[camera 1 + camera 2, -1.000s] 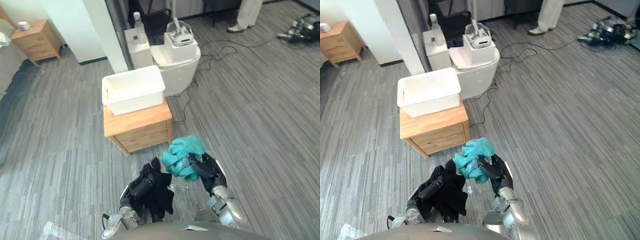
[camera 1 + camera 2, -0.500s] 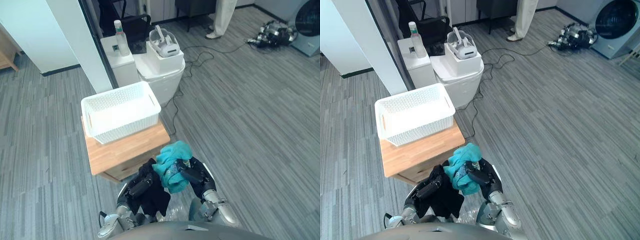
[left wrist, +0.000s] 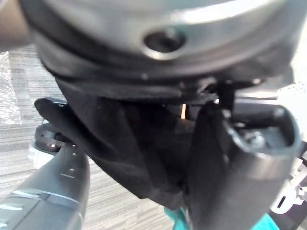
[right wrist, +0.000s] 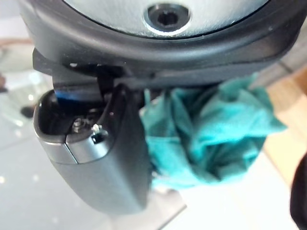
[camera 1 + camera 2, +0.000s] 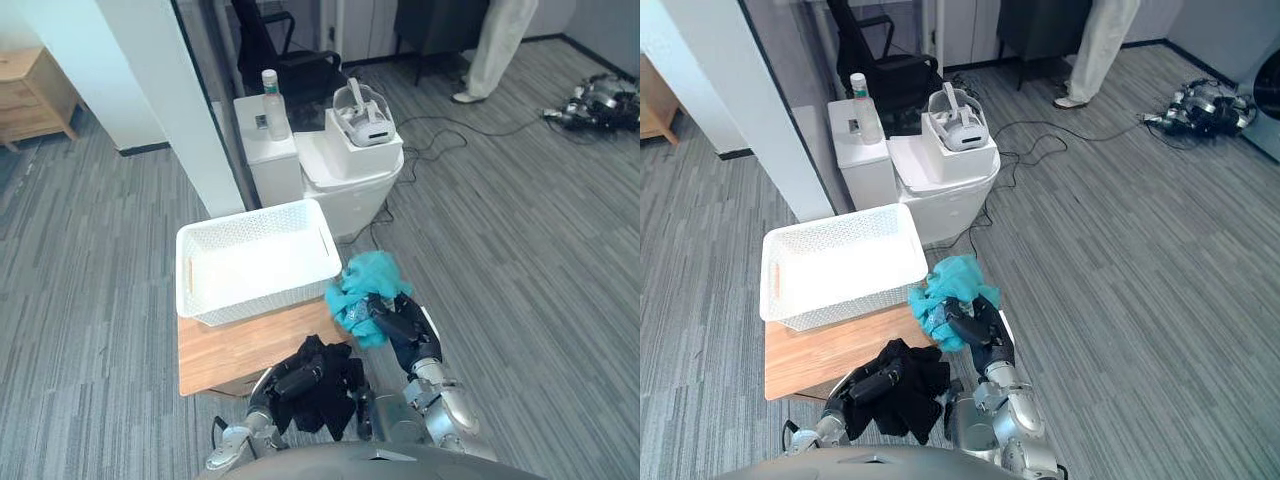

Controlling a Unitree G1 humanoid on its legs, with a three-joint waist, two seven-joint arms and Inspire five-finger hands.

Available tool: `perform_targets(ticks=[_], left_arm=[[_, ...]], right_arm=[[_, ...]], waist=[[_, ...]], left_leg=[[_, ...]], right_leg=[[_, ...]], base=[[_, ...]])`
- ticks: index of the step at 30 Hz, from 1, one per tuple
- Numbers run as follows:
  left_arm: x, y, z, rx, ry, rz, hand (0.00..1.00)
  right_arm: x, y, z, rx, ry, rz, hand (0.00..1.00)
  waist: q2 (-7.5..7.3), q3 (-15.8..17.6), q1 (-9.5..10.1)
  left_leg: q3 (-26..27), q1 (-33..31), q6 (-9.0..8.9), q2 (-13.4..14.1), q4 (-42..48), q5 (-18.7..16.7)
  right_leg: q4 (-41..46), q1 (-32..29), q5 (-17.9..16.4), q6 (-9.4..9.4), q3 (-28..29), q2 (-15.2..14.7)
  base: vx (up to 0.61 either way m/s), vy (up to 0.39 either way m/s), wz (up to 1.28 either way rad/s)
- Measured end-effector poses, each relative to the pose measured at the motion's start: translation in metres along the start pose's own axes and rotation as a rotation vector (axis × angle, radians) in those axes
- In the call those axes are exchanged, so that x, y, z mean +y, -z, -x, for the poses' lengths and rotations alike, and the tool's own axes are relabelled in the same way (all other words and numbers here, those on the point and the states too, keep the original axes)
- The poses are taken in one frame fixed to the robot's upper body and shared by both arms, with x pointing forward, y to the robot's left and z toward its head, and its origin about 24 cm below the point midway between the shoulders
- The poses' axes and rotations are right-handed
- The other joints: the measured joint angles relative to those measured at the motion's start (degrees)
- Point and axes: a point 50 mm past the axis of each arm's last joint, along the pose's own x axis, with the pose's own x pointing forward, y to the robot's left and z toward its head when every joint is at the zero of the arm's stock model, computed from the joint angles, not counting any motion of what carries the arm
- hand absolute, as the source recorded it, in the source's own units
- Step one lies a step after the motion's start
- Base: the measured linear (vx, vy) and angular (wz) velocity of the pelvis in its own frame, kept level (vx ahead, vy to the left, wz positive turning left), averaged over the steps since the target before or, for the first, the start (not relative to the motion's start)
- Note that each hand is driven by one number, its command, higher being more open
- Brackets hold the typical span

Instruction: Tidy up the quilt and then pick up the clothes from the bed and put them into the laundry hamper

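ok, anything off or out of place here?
Nothing really. The basket sits upright and empty on the stand; left hand grips the black cloth, right hand the teal cloth, nothing dropped. Only mess: loose cables on the floor beyond.

No lettering can be read; the label on the bottle (image 5: pixel 268 92) is too small to make out.

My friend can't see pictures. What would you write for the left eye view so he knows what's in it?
The robot's right hand clutches a crumpled teal cloth next to a white plastic mesh basket. The basket sits on a light wooden nightstand. The left hand grips a bunched black garment lower down.
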Motion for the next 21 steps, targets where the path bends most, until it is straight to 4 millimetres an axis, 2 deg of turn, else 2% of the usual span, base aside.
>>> perform_targets(ticks=[1,3,4,5,6,7,10,13,15,17,18,21], left_arm=[[0.005,-0.001,0.004,-0.006,-0.002,-0.024,0.0],[0.0,-0.006,-0.001,-0.016,0.017,-0.042,0.0],[-0.004,-0.005,-0.001,-0.017,0.047,-0.044,0.0],[-0.007,-0.003,-0.001,-0.008,0.07,-0.07,0.0],[-0.008,-0.002,-0.001,-0.002,0.082,-0.081,0.0],[-0.013,-0.001,-0.002,0.006,0.109,-0.108,0.0],[-0.023,-0.002,-0.007,0.007,0.159,-0.119,0.0],[-0.025,-0.016,-0.014,-0.025,0.179,-0.15,0.0],[-0.026,-0.025,-0.019,-0.045,0.189,-0.175,0.0],[-0.022,-0.029,-0.016,-0.047,0.183,-0.196,0.0],[-0.019,-0.032,-0.013,-0.049,0.18,-0.213,0.0],[-0.013,-0.033,-0.01,-0.039,0.159,-0.221,0.0]], right_arm=[[0.0,0.006,0.007,0.014,0.025,-0.024,0.0],[-0.008,0.006,0.011,0.021,0.049,-0.01,0.0],[-0.012,0.004,0.011,0.015,0.06,-0.003,0.0],[-0.014,0.002,0.011,0.005,0.071,-0.003,0.0],[-0.016,0.0,0.01,-0.002,0.076,-0.003,0.0],[-0.017,-0.002,0.009,-0.011,0.078,0.0,0.0],[-0.027,-0.011,0.008,-0.049,0.115,0.003,0.0],[-0.03,-0.02,0.009,-0.093,0.134,0.003,0.0],[-0.029,-0.029,0.009,-0.146,0.131,0.005,0.0],[-0.023,-0.039,0.007,-0.193,0.109,0.021,0.0],[-0.015,-0.053,0.006,-0.262,0.066,0.036,0.0],[-0.004,-0.077,0.004,-0.346,-0.012,0.13,0.0]], waist=[[-1.83,0.1,0.16],[-0.78,0.9,0.54],[0.34,0.8,0.67],[0.65,0.8,0.57],[0.63,0.8,0.26],[0.39,0.8,-0.34],[0.05,0.5,-1.43],[-0.15,-0.6,-3.48],[-0.9,-0.8,-3.69],[-2.32,-1.4,-3.35],[-3.44,-2.1,-2.57],[-4.46,-2.8,-1.23]], left_leg=[[1.5,-5.4,-1.29,-0.1,13.4,-0.8],[2.4,-11.6,0.64,2.8,25.1,0.5],[4.7,-12.6,1.68,4.4,22.6,0.5],[5.4,-12.5,2.97,5.2,19.0,1.7],[5.8,-12.1,3.6,5.6,16.3,2.9],[6.1,-11.3,3.63,5.7,11.3,5.5],[6.2,-8.5,1.93,5.2,1.6,11.6],[7.0,-5.4,-0.97,3.4,-8.3,13.4],[6.7,-4.4,-1.7,2.8,-11.7,13.9],[6.6,-3.9,-2.04,1.5,-12.6,14.2],[6.5,-3.9,-2.02,0.5,-12.7,14.2],[5.8,-3.9,-1.52,-0.6,-13.2,14.3]], right_leg=[[-2.7,4.2,-5.8,0.13,1.1,-0.9],[-6.4,6.6,-4.0,-0.56,0.9,-0.3],[-7.8,6.9,-2.9,-0.59,1.8,-0.5],[-8.3,6.9,-2.8,-0.62,2.3,-0.7],[-8.5,7.1,-2.8,-0.62,2.7,-0.9],[-8.9,7.4,-2.7,-0.34,3.7,-1.2],[-10.1,7.5,-2.1,0.68,5.8,-1.5],[-12.1,7.5,-1.0,2.5,4.7,-2.2],[-12.4,7.6,-0.5,3.4,3.6,-3.0],[-13.3,8.2,0.1,4.33,3.5,-4.2],[-15.2,9.5,0.9,5.54,3.5,-5.3],[-17.8,10.8,2.2,7.01,3.3,-6.3]], base=[[0.18,-0.104,0.22],[0.06,-0.097,0.03],[0.05,-0.091,-0.36],[0.09,-0.06,-0.42],[0.09,-0.028,-0.37],[0.15,0.002,-0.39],[0.18,0.083,-0.35],[0.13,0.162,0.12],[0.04,0.18,0.3],[0.01,0.184,0.18],[-0.01,0.146,0.11],[-0.04,0.122,0.15]])
